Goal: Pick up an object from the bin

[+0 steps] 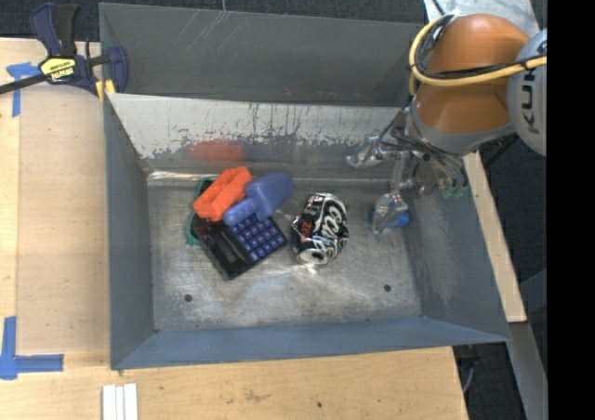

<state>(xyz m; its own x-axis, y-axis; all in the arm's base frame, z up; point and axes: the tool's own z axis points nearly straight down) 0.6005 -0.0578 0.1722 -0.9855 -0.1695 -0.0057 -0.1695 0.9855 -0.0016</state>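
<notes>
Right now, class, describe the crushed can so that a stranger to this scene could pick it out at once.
Look in the grey bin, at the middle of its floor. Between the calculator on the left and the tool on the right lies the can. It alone is crumpled metal, black with white markings; its neighbours are orange and blue.

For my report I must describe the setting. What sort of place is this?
Probably a robotics lab grasping station: a gripper hangs over a grey metal bin of odd loose things, such as a crushed can and a dark calculator.
</notes>
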